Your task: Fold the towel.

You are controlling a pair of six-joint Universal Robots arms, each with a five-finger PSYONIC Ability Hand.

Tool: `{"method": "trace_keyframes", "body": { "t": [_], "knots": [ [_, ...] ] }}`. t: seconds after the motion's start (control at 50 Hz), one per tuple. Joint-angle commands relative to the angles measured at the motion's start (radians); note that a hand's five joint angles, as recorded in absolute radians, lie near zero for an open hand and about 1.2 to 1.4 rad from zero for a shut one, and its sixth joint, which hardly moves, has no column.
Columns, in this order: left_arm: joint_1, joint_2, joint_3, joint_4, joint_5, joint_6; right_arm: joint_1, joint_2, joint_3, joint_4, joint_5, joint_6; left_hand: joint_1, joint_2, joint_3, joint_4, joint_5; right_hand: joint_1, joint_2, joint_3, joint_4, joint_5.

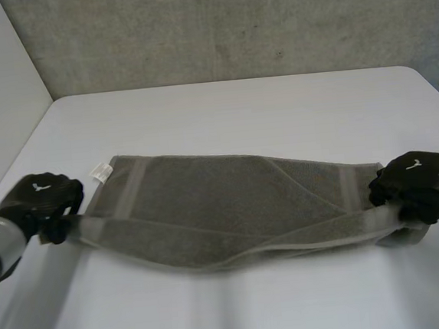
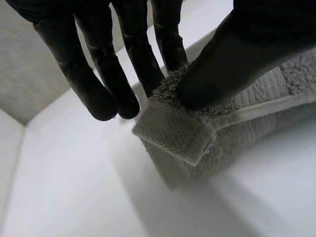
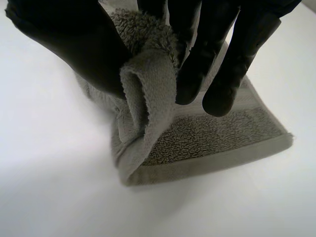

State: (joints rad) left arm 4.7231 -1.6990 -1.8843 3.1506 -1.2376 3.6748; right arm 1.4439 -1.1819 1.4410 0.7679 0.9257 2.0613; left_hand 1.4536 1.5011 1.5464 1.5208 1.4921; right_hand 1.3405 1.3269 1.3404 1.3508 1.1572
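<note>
Both hands are pinching the towel: the left hand is pressing the near left corner's hem between thumb and fingers, and the right hand is gripping the near right corner, cloth bunching between thumb and fingers. In the head view the hands' backs are hiding both grips; the wrist views are revealing them. Between the hands the towel is stretching across the white surface.

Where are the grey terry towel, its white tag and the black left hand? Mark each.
Grey terry towel (image 1: 230, 202), head view, cloth's middle.
White tag (image 1: 100, 172), head view, its centre.
Black left hand (image 1: 44, 197), head view, its back.
</note>
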Motion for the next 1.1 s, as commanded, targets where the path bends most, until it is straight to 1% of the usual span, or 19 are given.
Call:
{"method": "trace_keyframes", "body": {
  "t": [0.02, 0.04, 0.06, 0.1, 0.12, 0.16, 0.18, 0.22, 0.26, 0.34, 0.38, 0.44, 0.54, 0.6, 0.68, 0.86, 1.02, 1.04, 1.1],
  "knots": [
    [-0.078, -0.26, 0.212, 0.016, -0.08, -0.098, 0.102, 0.148, -0.099, -0.133, 0.064, 0.184, -0.057, -0.105, -0.15, -0.125, -0.27, 0.056, 0.069, 0.056, 0.045, 0.064],
    [-0.089, -0.302, 0.268, 0.014, -0.098, -0.117, 0.11, 0.166, -0.117, -0.174, 0.068, 0.23, -0.057, -0.105, -0.15, -0.125, -0.27, 0.056, 0.069, 0.056, 0.045, 0.064],
    [-0.089, -0.303, 0.269, 0.014, -0.099, -0.117, 0.11, 0.166, -0.117, -0.174, 0.068, 0.23, -0.057, -0.105, -0.15, -0.125, -0.27, 0.056, 0.069, 0.056, 0.045, 0.064],
    [-0.121, -0.39, 0.379, 0.014, -0.123, -0.145, 0.115, 0.185, -0.14, -0.258, 0.068, 0.33, -0.057, -0.105, -0.15, -0.125, -0.27, 0.056, 0.069, 0.056, 0.045, 0.064],
    [-0.121, -0.39, 0.379, 0.014, -0.123, -0.145, 0.115, 0.185, -0.14, -0.259, 0.068, 0.33, -0.057, -0.105, -0.15, -0.125, -0.27, 0.056, 0.069, 0.056, 0.045, 0.064],
    [-0.14, -0.464, 0.485, 0.014, -0.137, -0.156, 0.118, 0.191, -0.146, -0.343, 0.07, 0.419, -0.057, -0.105, -0.15, -0.125, -0.27, 0.056, 0.069, 0.056, 0.045, 0.064],
    [-0.14, -0.464, 0.485, 0.014, -0.137, -0.156, 0.118, 0.191, -0.146, -0.343, 0.07, 0.419, -0.057, -0.105, -0.15, -0.125, -0.27, 0.056, 0.069, 0.056, 0.045, 0.064],
    [-0.143, -0.496, 0.531, 0.014, -0.143, -0.159, 0.118, 0.206, -0.148, -0.402, 0.07, 0.488, -0.057, -0.105, -0.15, -0.125, -0.27, 0.056, 0.069, 0.056, 0.045, 0.064],
    [-0.152, -0.551, 0.614, 0.019, -0.16, -0.17, 0.115, 0.215, -0.149, -0.424, 0.07, 0.512, -0.057, -0.105, -0.15, -0.125, -0.27, 0.056, 0.069, 0.056, 0.045, 0.064],
    [-0.172, -0.605, 0.688, 0.025, -0.171, -0.182, 0.113, 0.235, -0.151, -0.461, 0.071, 0.551, -0.057, -0.105, -0.15, -0.125, -0.27, 0.056, 0.069, 0.056, 0.045, 0.064],
    [-0.184, -0.658, 0.752, 0.031, -0.19, -0.183, 0.115, 0.257, -0.151, -0.502, 0.085, 0.58, -0.057, -0.105, -0.15, -0.125, -0.27, 0.056, 0.069, 0.056, 0.045, 0.064],
    [-0.189, -0.682, 0.777, 0.032, -0.201, -0.182, 0.116, 0.269, -0.152, -0.519, 0.096, 0.592, -0.057, -0.105, -0.15, -0.125, -0.27, 0.056, 0.069, 0.056, 0.045, 0.064],
    [-0.21, -0.755, 0.858, 0.039, -0.224, -0.182, 0.119, 0.314, -0.174, -0.559, 0.139, 0.606, -0.057, -0.105, -0.15, -0.125, -0.27, 0.056, 0.069, 0.056, 0.045, 0.064],
    [-0.213, -0.768, 0.875, 0.045, -0.232, -0.182, 0.119, 0.321, -0.18, -0.568, 0.148, 0.609, -0.057, -0.105, -0.15, -0.125, -0.27, 0.056, 0.069, 0.056, 0.045, 0.064],
    [-0.224, -0.801, 0.919, 0.068, -0.264, -0.18, 0.122, 0.341, -0.188, -0.591, 0.166, 0.619, -0.057, -0.105, -0.15, -0.125, -0.27, 0.056, 0.069, 0.056, 0.045, 0.064],
    [-0.244, -0.832, 0.953, 0.135, -0.275, -0.179, 0.119, 0.358, -0.195, -0.595, 0.188, 0.622, -0.057, -0.105, -0.15, -0.125, -0.27, 0.056, 0.069, 0.056, 0.045, 0.064],
    [-0.252, -0.858, 0.975, 0.143, -0.275, -0.177, 0.121, 0.358, -0.197, -0.596, 0.199, 0.622, -0.057, -0.105, -0.15, -0.125, -0.27, 0.056, 0.069, 0.056, 0.045, 0.064],
    [-0.253, -0.861, 0.976, 0.143, -0.275, -0.177, 0.121, 0.358, -0.197, -0.596, 0.199, 0.622, -0.057, -0.105, -0.15, -0.125, -0.27, -0.045, -0.031, -0.045, -0.055, -0.036],
    [-0.253, -0.866, 0.979, 0.144, -0.281, -0.176, 0.119, 0.358, -0.198, -0.598, 0.202, 0.625, -0.057, -0.105, -0.15, -0.125, -0.27, -0.099, -0.085, -0.099, -0.109, -0.09]
  ]
}}
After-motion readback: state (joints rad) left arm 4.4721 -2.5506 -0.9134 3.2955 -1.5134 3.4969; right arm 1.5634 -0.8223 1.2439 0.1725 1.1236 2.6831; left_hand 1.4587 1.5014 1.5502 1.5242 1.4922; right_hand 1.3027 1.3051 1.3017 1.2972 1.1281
